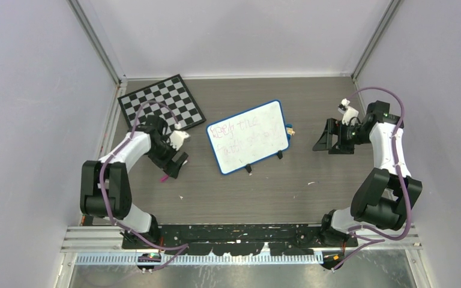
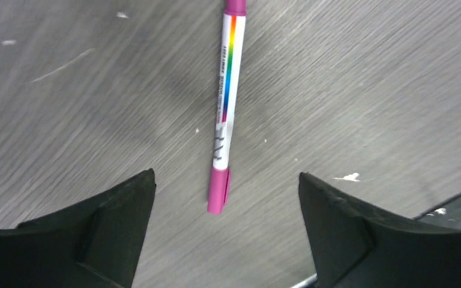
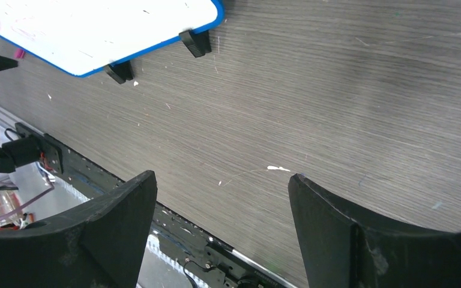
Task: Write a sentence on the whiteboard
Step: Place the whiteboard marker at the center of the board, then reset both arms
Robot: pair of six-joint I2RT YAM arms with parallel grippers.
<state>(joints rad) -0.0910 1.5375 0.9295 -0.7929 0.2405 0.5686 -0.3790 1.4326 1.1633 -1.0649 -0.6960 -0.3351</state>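
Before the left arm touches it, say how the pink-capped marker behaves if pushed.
The marker, a slim round barrel lying flat, will probably roll sideways. Its plastic body looks rigid and light. The smooth table may let it skid.

Grey wood-grain table [image 1: 288,195], small white specks [image 3: 278,168] on surface. Plain pale lilac walls [image 1: 234,33] on left, far, right edges. Metal posts [image 1: 99,45] at both far corners. Even soft light.
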